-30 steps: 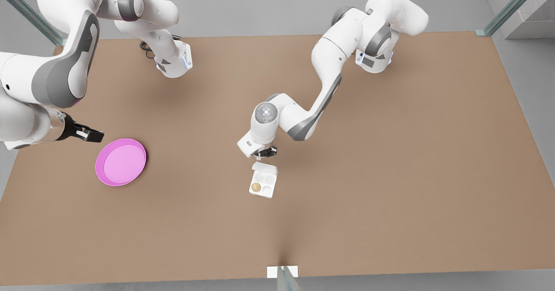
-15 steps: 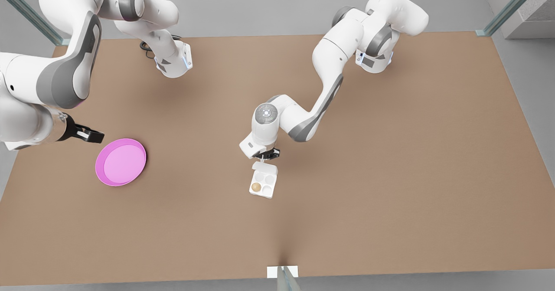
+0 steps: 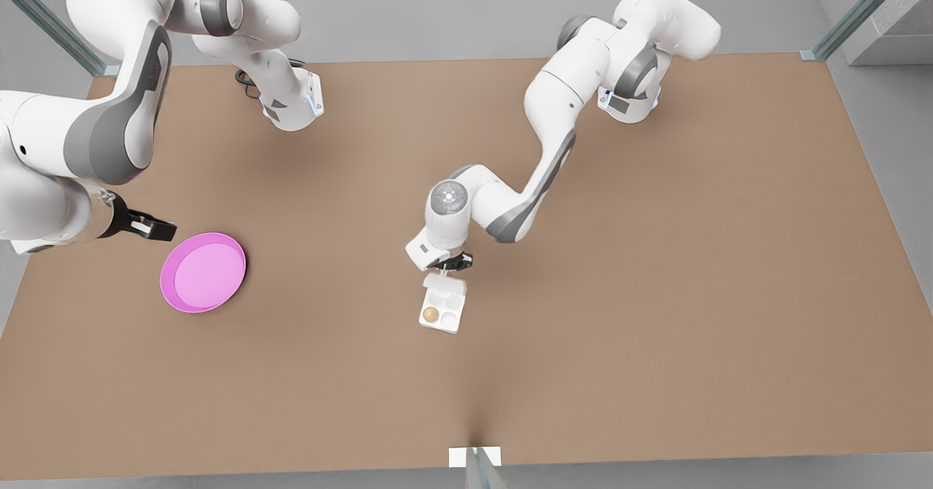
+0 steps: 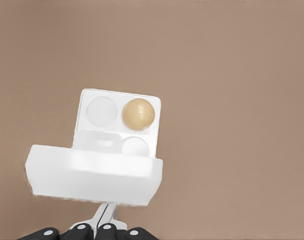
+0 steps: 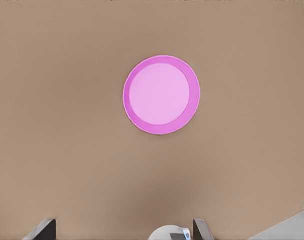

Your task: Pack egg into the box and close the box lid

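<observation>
Small white square carton box [image 3: 442, 313] with four round cups sits on the brown tabletop [image 3: 656, 292], near the middle. Small tan-brown oval egg [image 3: 431, 315] rests in one cup, the near one toward the front view's left; in the left wrist view the egg [image 4: 138, 114] sits in a cup on the side away from the hinge, beside an empty cup. The white rounded-square box lid [image 3: 444, 283] is raised partway, tilted over the hinge-side cups; the left wrist view shows the lid [image 4: 94, 174] covering part of the box [image 4: 117, 125]. Left gripper [image 3: 446, 264] is at the lid's free edge, its thin fingers [image 4: 106, 217] shut together with nothing between them, pushing against the lid's outer side.

Right gripper [image 3: 149, 227] hangs above the table at the front view's left, just beside the round pink plate [image 3: 203, 271], not touching it; this arm waits. Right wrist view shows its fingertips [image 5: 40, 230] spread wide apart, nothing between them, with the plate [image 5: 161, 94] lying flat well beyond them.
</observation>
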You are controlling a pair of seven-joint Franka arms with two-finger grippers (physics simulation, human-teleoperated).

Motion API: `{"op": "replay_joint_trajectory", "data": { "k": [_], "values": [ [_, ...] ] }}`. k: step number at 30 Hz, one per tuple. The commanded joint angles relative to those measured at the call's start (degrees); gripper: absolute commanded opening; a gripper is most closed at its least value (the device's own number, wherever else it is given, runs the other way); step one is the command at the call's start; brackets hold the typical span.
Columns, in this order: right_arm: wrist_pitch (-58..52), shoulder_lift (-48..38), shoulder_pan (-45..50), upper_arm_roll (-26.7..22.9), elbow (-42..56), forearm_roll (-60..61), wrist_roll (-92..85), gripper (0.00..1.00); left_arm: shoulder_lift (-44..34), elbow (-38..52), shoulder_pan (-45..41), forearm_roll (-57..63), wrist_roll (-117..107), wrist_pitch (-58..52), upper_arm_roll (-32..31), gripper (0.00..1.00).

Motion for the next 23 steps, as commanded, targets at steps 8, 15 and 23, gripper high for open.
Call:
{"op": "replay_joint_trajectory", "data": {
  "k": [8,15,23],
  "values": [
    [0.08,-0.01,0.01,0.0,0.0,-0.11,-0.04,1.0,-0.49,0.48,7.3,-0.06,3.73,0.02,0.09,0.21],
    [11.33,0.79,-6.59,0.7,-1.41,2.35,0.25,1.0,-17.09,0.31,31.47,-1.64,16.82,-16.94,0.0,1.0],
    [11.95,-14.51,-3.07,2.98,-19.07,0.77,-24.65,1.0,-51.64,-29.93,36.75,-3.75,43.98,-35.75,7.82,1.0]
  ]
}}
